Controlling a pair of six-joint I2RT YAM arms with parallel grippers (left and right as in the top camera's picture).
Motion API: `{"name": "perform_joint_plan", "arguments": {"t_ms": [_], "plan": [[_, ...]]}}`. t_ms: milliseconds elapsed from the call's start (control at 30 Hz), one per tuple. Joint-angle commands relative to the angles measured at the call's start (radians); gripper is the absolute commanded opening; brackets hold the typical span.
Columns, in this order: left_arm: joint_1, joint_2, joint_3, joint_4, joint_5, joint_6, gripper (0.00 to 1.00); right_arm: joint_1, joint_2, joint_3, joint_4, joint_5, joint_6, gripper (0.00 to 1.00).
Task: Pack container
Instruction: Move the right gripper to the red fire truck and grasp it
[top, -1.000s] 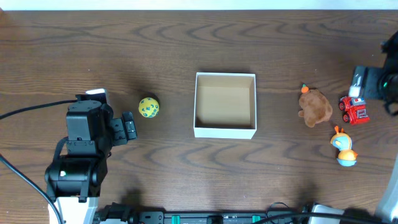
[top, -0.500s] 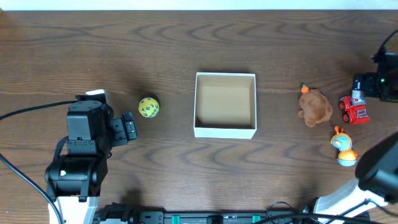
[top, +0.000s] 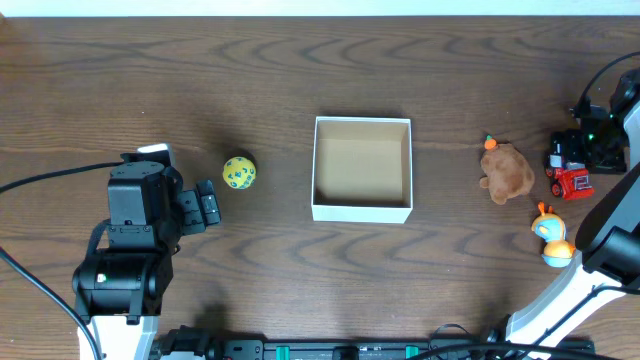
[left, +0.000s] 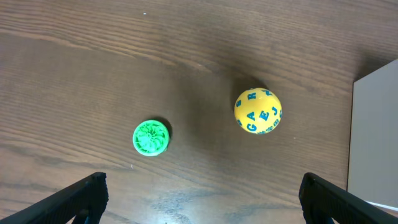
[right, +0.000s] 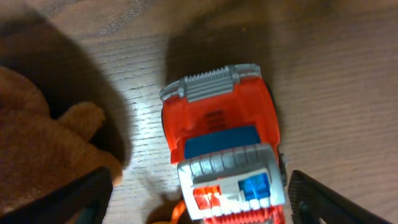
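White container (top: 362, 211): one. On surface (top: 300, 60): one yellow ball (top: 239, 172), one green disc (left: 151, 137), one brown plush (top: 506, 172), one red truck (right: 227, 143), one bird figure (top: 552, 238). Left end effector (left: 208, 196), right end effector (right: 199, 199): both released.

Bench: dark brown wood-grain top (top: 300, 60), filling nearly all of the overhead view and forming the ground of both wrist views.
Grain: long wavy bands running left to right, with looping figures toward the far side; close up, fine straight lines.
Finish: smooth, with a faint sheen.
Far edge: a thin pale strip (top: 320, 6) lies beyond the bench along the top; what it is cannot be told.
Near edge: a black rail (top: 330, 351) with small green marks.
Light: from above and mostly even, with soft shadows; the right wrist view shows a bright patch on the wood beside deep shade.
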Motion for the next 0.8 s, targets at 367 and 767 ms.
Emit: {"name": "perform_joint_plan", "arguments": {"t_ms": [367, 767], "plan": [[0.004, 0.000, 0.016, 0.000, -0.008, -0.023, 0.98, -0.011, 0.013, 0.014, 0.014, -0.004, 0.022, 0.33], [0.004, 0.000, 0.016, 0.000, -0.008, -0.023, 0.98, -0.008, -0.029, 0.017, 0.012, -0.005, 0.122, 0.01]]}}
